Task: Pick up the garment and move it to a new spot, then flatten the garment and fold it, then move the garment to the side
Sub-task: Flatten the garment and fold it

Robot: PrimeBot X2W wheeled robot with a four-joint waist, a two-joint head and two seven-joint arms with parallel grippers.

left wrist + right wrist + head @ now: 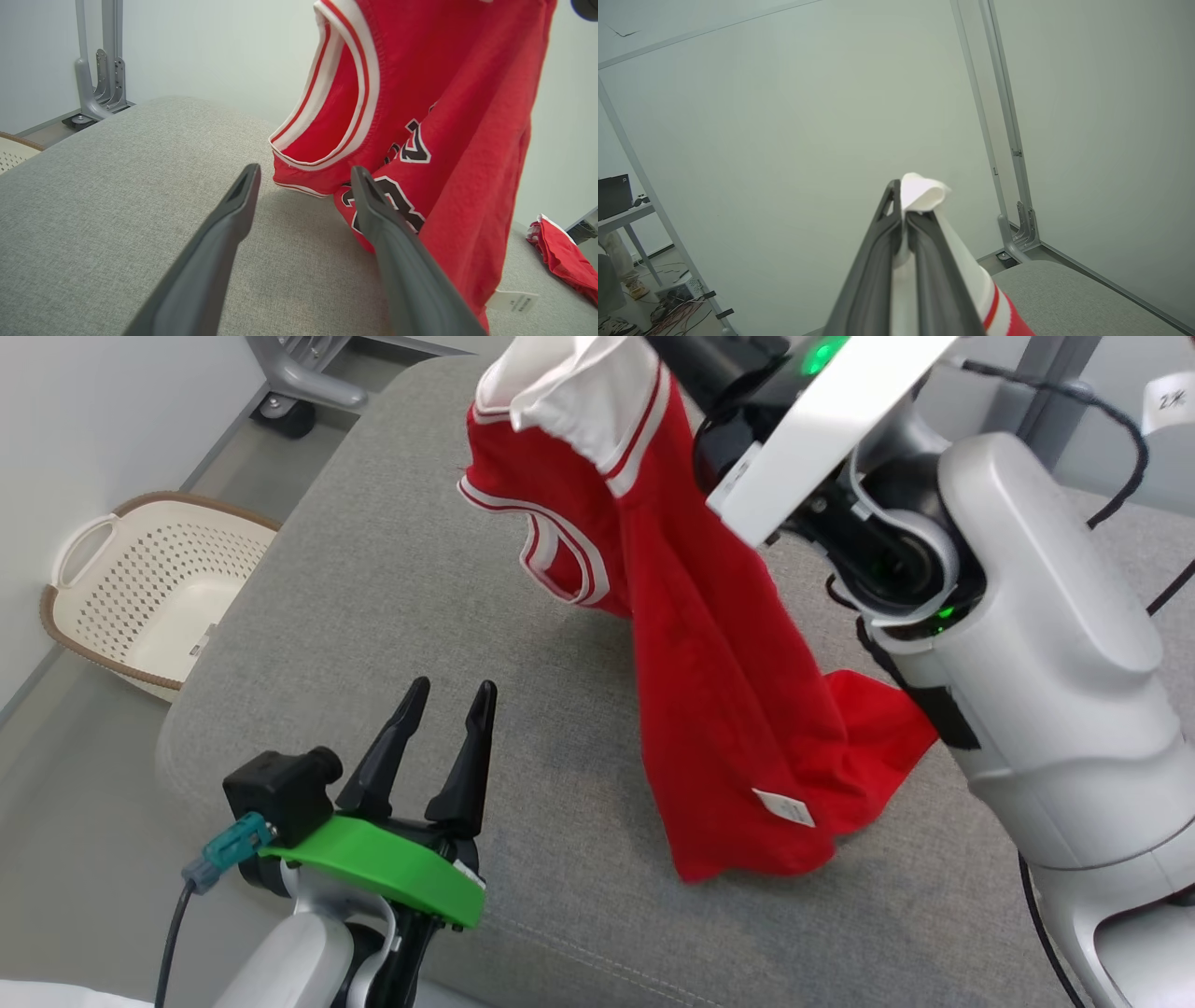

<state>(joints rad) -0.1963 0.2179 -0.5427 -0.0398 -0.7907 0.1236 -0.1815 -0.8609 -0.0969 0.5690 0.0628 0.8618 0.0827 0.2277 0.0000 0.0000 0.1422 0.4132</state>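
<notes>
- The garment point(709, 691), a red sleeveless jersey with white and red trim, hangs from above, its lower hem crumpled on the grey padded bench point(373, 579)
- The right claw point(903, 205) is clamped on a fold of the garment's white trim, its fingers pressed together around it, seen against a pale wall in the right wrist view
- A white label point(784, 807) shows near the hem
- The left claw point(448, 695) hovers low over the bench, just beside the garment, fingers apart and holding nothing
- In the head view the right arm point(1027, 663) crosses in front of the garment's upper right part and the grip is out of frame beyond the top edge
- The left wrist view shows black-and-white lettering point(411, 149) on the garment's front, an armhole facing the camera, and another red cloth point(560, 256) lying at the bench's far right
- A cream perforated basket point(140, 588) stands on the floor left of the bench; a grey metal frame foot point(299, 383) stands beyond its far corner
- The right wrist view shows a desk point(626, 217) with a dark screen point(614, 196), and loose cables point(677, 303) on the floor
</notes>
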